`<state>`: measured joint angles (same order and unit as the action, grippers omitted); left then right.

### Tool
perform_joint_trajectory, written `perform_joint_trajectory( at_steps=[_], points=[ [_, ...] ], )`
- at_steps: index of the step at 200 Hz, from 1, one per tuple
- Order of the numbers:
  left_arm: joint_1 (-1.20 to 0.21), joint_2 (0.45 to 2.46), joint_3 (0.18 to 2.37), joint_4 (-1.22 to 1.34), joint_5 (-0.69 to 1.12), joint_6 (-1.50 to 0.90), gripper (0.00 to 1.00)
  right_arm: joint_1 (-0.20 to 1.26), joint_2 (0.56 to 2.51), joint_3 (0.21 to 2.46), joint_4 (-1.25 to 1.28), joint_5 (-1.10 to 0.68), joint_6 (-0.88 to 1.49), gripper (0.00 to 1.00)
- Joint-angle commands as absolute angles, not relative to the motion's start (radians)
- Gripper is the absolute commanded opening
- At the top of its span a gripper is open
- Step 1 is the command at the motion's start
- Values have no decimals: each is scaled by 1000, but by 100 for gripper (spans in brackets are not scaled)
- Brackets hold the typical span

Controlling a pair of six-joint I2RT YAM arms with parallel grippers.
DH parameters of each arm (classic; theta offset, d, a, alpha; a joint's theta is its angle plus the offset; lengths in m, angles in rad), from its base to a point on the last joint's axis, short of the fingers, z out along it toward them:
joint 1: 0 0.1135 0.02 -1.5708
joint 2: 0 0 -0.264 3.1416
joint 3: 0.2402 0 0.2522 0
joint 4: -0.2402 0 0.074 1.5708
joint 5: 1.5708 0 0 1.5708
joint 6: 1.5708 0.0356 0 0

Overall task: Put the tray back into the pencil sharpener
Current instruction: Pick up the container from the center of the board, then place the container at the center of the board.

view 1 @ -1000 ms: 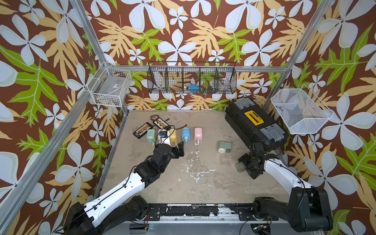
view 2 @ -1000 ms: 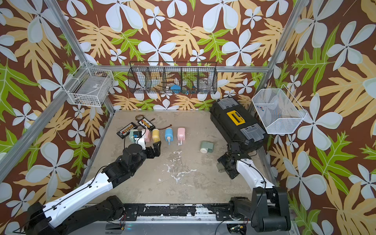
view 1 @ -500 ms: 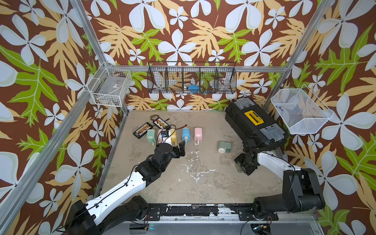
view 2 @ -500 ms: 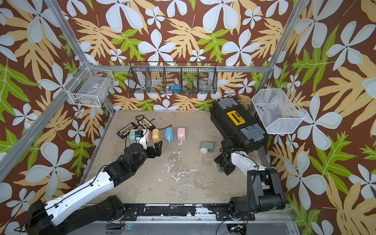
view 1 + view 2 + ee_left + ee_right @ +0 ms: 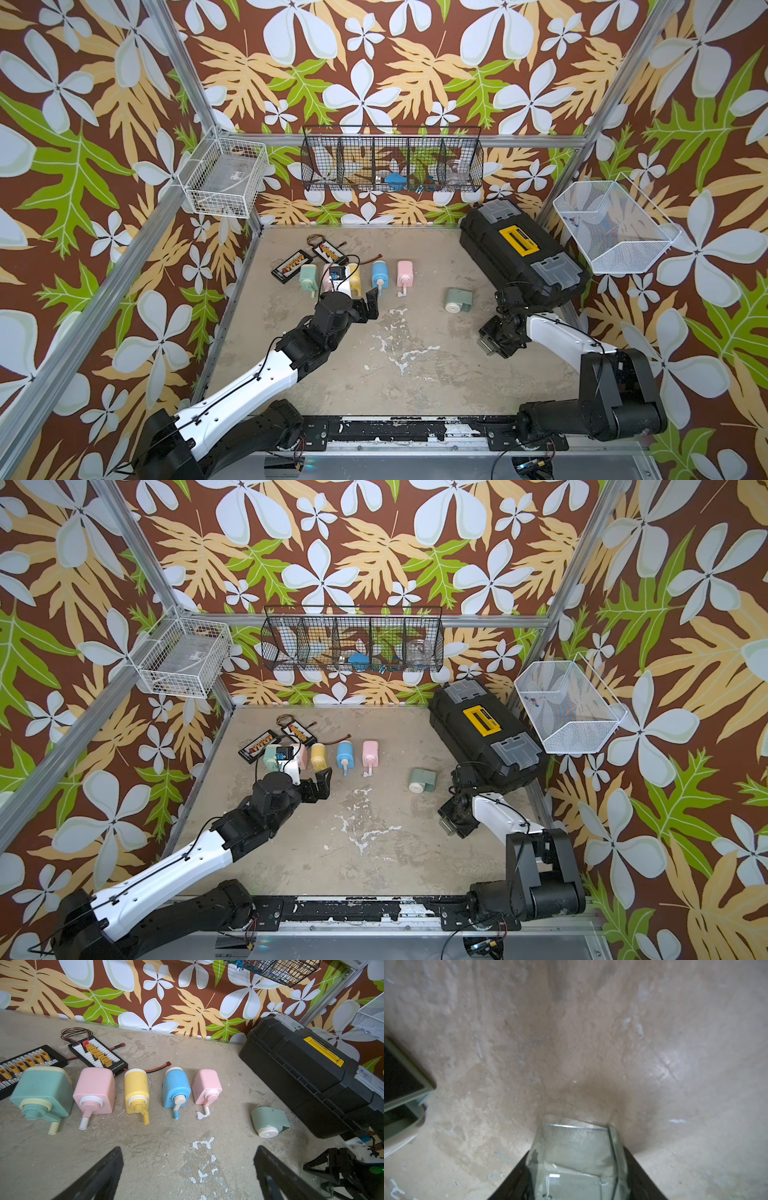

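At 3 o'clock on the desk (image 5: pixel 415 386), the right hand (image 5: pixel 492 347) grips the clear tray (image 5: pixel 577 1153) between both fingers (image 5: pixel 517 1184). Near it, toward 1 o'clock, the lone green sharpener (image 5: pixel 456 300) lies on its side, its dark slot turned toward that hand. At 10 o'clock the left hand (image 5: pixel 189 1150) hangs wide open before a row of five more sharpeners (image 5: pixel 380 274).

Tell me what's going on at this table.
The right gripper holds the clear tray between its fingers, low over the table and beside the black toolbox. The green sharpener that the tray belongs in lies on its side a little way off, so the tray is not in yet. The left gripper is open and empty, facing the row of coloured sharpeners.
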<state>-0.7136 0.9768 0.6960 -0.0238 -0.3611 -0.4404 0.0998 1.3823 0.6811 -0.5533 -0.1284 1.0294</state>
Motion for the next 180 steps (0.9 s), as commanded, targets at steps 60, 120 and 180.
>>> perform_joint_trajectory(
  at_steps=[60, 120, 180],
  points=[
    [-716, 919, 448, 453, 210, -527, 82, 102, 1178, 635, -433, -543, 871, 48],
    [-768, 1049, 340, 865, 539, -565, 67, 158, 1119, 761, -454, -825, 864, 48],
    [-833, 1193, 314, 1146, 602, -579, 61, 311, 1127, 836, -336, -937, 1006, 49]
  ],
)
